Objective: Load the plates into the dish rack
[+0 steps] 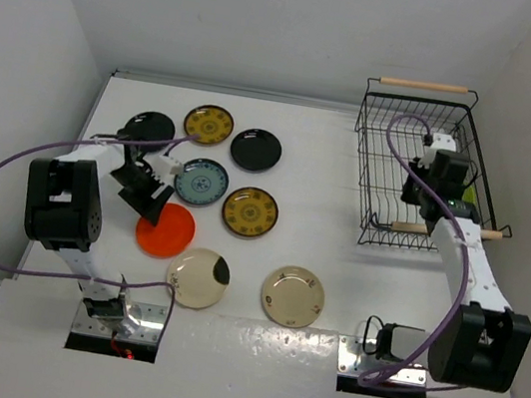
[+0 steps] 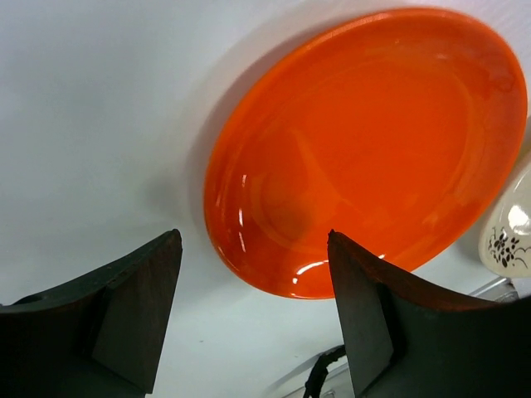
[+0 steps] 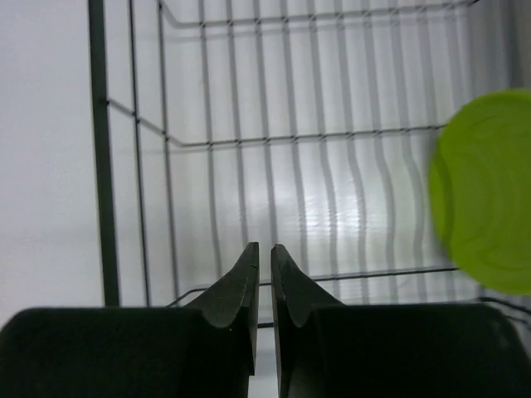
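Several small plates lie on the white table in the top view: two glossy black (image 1: pixel 148 127) (image 1: pixel 255 149), two mustard-yellow patterned (image 1: pixel 209 124) (image 1: pixel 250 211), a blue-grey one (image 1: pixel 202 181), an orange-red one (image 1: pixel 165 229) and two cream ones (image 1: pixel 197 277) (image 1: pixel 293 295). My left gripper (image 1: pixel 150 196) is open and empty, low over the orange-red plate's (image 2: pixel 365 149) edge, its jaws (image 2: pixel 253 242) astride the near rim. My right gripper (image 1: pixel 427 187) is shut and empty inside the black wire dish rack (image 1: pixel 377 166). A lime green plate (image 3: pixel 485 191) stands in the rack to the right of its fingertips (image 3: pixel 264 249).
The rack has pale wooden handles at the far (image 1: pixel 423 85) and near (image 1: pixel 413 226) ends. White walls close in the table at the left, back and right. Cables loop from both arms. A cream plate with dark marks (image 2: pixel 510 232) shows beside the orange one.
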Robot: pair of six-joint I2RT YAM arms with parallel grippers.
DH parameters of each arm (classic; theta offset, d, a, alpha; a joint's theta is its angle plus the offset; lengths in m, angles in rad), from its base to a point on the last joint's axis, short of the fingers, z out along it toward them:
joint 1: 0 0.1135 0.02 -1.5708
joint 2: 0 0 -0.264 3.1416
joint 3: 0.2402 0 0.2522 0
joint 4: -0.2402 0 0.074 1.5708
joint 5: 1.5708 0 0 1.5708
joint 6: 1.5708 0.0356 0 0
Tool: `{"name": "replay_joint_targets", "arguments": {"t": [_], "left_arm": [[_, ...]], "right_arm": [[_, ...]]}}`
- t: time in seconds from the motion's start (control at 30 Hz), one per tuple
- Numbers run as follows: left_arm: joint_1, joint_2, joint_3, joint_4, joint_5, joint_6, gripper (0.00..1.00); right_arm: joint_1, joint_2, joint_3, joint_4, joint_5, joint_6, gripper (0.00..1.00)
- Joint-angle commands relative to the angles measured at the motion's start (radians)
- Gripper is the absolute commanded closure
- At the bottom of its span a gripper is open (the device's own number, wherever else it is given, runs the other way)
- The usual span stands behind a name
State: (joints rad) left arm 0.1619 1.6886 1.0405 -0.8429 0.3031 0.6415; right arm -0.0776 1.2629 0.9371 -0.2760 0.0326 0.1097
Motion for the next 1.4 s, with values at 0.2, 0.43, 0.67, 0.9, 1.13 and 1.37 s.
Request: {"name": "replay_joint_targets", "arguments": {"t": [0.2, 0.43, 0.67, 0.9, 1.13, 1.37], "left_arm": [[0.074, 0.04, -0.03, -0.013, 0.083, 0.057, 0.27], [0.096, 0.06, -0.039, -0.004, 0.113, 0.078, 0.28], [0.105, 0.103, -0.03, -0.004, 0.142, 0.078, 0.37], [0.087, 0.128, -0.02, -0.013, 0.174, 0.078, 0.67], [0.096, 0.118, 0.024, -0.024, 0.185, 0.055, 1.0], [0.096, -0.027, 0.153, -0.133, 0.293, 0.092, 1.0]], "right_arm": [[0.179, 0.098, -0.06, 0.06, -0.053, 0.214, 0.96], [0.245, 0.139, -0.043, 0.106, -0.053, 0.262, 0.98], [0.257, 0.132, -0.027, 0.1, -0.008, 0.258, 0.98], [0.254, 0.096, 0.022, 0.067, 0.033, 0.236, 0.93], [0.259, 0.021, 0.063, 0.044, 0.052, 0.199, 0.85], [0.297, -0.056, 0.091, -0.011, 0.001, 0.113, 0.62]]}}
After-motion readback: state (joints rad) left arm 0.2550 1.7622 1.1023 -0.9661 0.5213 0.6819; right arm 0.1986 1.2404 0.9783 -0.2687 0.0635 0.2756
